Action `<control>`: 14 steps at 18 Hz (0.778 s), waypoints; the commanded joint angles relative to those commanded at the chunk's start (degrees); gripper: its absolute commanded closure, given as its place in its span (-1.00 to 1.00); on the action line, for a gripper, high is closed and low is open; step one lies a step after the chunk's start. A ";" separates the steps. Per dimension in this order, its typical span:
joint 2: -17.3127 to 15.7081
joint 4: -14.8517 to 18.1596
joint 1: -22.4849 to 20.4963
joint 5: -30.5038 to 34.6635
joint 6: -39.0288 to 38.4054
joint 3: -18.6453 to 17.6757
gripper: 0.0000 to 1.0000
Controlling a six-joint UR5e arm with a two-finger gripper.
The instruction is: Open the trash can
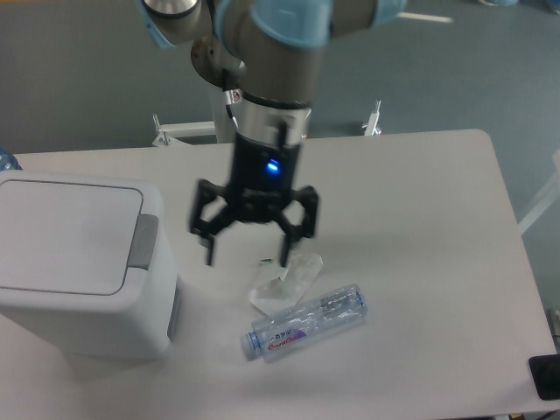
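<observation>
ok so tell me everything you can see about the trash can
The trash can is a large boxy bin of white plastic with rounded corners, standing upright at the left edge of the table. Its flat white lid lies shut, and a grey rectangular push tab sits along the lid's right edge. A grey strip shows on its right side wall lower down. Nothing rests on it. The gripper hangs open to its right, not touching it.
</observation>
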State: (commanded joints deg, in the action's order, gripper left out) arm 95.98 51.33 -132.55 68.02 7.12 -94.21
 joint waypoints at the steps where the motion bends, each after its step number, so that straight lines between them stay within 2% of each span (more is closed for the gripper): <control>1: 0.00 -0.09 0.62 0.18 -0.26 -0.97 -1.00; 4: 0.35 -0.26 0.80 0.27 -0.53 -1.86 -1.00; 14: 0.09 -0.53 0.71 0.00 -0.53 -0.37 -1.00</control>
State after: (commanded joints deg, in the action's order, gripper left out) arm 96.07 50.80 -131.84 68.03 6.59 -94.57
